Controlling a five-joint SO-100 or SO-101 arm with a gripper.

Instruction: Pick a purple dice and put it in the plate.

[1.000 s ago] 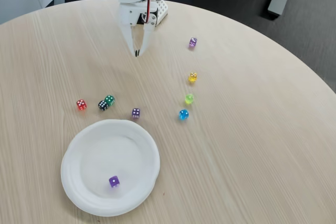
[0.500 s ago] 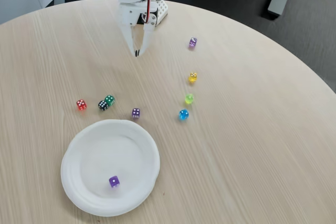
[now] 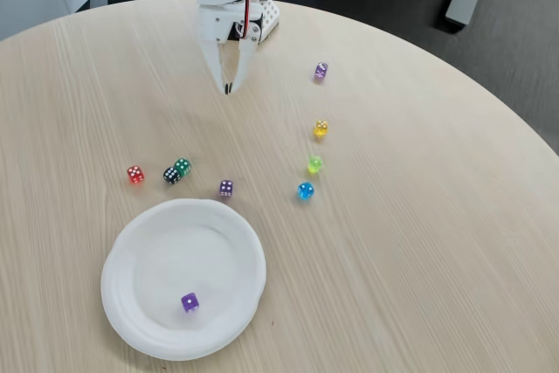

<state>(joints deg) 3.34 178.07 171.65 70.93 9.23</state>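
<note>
The purple dice (image 3: pixel 189 302), a small deep-violet cube with white pips, lies inside the white plate (image 3: pixel 140 242), toward its near side. The plate sits at the lower left of the table in the fixed view. My gripper (image 3: pixel 228 89) hangs far from it at the top centre, pointing down over bare wood. Its fingers are closed together, and nothing is between them.
Two other purple dice lie on the table, a dark one (image 3: pixel 225 187) just above the plate's rim and one (image 3: pixel 320 71) right of the gripper. Red (image 3: pixel 135 174), black (image 3: pixel 171 176) and green (image 3: pixel 182 166) dice sit left; yellow (image 3: pixel 320 128), lime (image 3: pixel 314 164) and blue (image 3: pixel 305 190) right.
</note>
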